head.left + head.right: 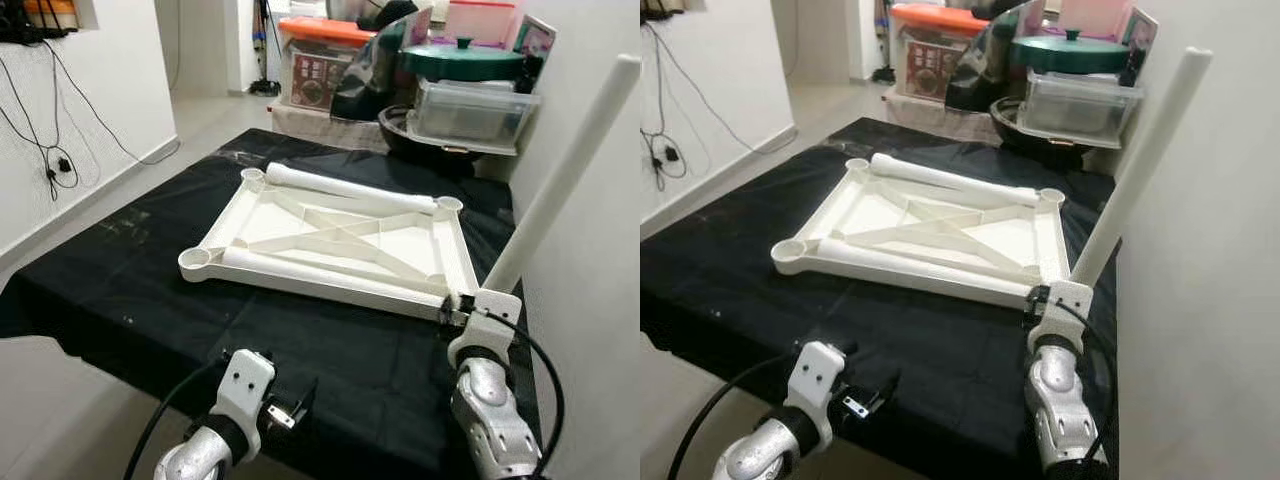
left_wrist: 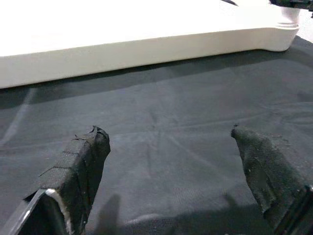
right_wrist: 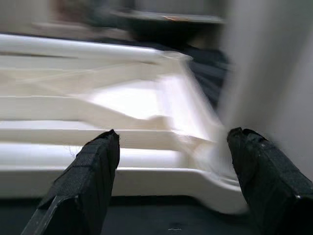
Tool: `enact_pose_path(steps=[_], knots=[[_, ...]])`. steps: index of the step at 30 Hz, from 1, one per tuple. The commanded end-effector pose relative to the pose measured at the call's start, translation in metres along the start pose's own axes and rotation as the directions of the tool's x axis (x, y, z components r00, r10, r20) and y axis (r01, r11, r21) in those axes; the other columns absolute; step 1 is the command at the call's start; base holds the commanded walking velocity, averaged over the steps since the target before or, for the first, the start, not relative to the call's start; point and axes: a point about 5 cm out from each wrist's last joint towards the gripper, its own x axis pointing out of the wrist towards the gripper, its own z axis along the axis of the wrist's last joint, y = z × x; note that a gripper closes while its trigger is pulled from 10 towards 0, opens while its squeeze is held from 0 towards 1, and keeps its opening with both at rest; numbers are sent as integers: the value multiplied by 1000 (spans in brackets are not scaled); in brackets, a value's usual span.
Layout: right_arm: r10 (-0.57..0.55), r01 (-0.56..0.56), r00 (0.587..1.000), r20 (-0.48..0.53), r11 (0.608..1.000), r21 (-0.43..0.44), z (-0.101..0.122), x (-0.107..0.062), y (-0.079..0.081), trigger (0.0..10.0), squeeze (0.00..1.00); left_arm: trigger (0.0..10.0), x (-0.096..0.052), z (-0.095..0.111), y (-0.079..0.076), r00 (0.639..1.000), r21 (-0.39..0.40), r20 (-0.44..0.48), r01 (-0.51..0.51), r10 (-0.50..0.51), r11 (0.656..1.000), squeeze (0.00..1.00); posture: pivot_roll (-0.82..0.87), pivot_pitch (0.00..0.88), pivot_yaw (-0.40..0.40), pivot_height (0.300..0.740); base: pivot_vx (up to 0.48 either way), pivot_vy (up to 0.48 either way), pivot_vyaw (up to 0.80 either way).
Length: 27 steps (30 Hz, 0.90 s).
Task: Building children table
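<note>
A white plastic tabletop [image 1: 215, 225] lies upside down on the black-covered table [image 1: 130, 270]. Two white tube legs rest inside it, one along the far rim [image 1: 350, 187] and one along the near rim [image 1: 320, 272]. A third leg [image 1: 570, 170] stands up from the near right corner socket, leaning right toward the wall. My right gripper [image 3: 171, 142] is open just in front of that corner, with the leg [image 3: 244, 63] beyond its right finger. Over the black cloth, short of the tabletop's near rim [image 2: 146, 49], my left gripper [image 2: 166, 132] hangs open and holds nothing.
A white wall [image 1: 600, 330] runs close along the table's right side. Behind the table stand a clear lidded container [image 1: 470, 110], a green pot lid [image 1: 460, 60] and an orange-lidded box [image 1: 320, 60]. Cables [image 1: 55, 160] hang on the left wall above bare floor.
</note>
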Motion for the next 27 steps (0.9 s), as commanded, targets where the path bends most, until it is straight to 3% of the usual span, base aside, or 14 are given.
enact_pose_path(steps=[1, 3, 7, 17, 27], knots=[[76, -76, 996, 37, 997, 5, 4, -5, 8, 10000, 0, 10000, 0, -1, 2, 1000, 6, -12, -15, 15, 1000, 0, 192, 0, -84, 740, 0, 0, 0], [227, -228, 971, 70, 974, 6, 7, -18, 32, 10000, 0, 10000, 1, 0, 5, 999, 8, -11, -52, 52, 999, 0, 196, 0, -83, 740, 0, 0, -400], [307, -306, 951, 33, 952, -16, 3, -29, 49, 10000, 0, 10000, 0, -1, 10, 994, -6, -18, -110, 110, 994, 0, 204, 0, -85, 740, 0, 0, -800], [335, -334, 942, 23, 942, -35, 3, -32, 50, 10000, 0, 10000, 0, -1, 12, 991, -5, -19, -134, 134, 991, 0, 196, 0, -83, 740, 0, 0, -800], [349, -349, 937, 1, 935, -57, -1, -36, 50, 10000, 0, 10000, 0, -3, 10, 991, 8, -24, -135, 135, 991, 0, 200, 0, -87, 740, 0, 480, 0]])
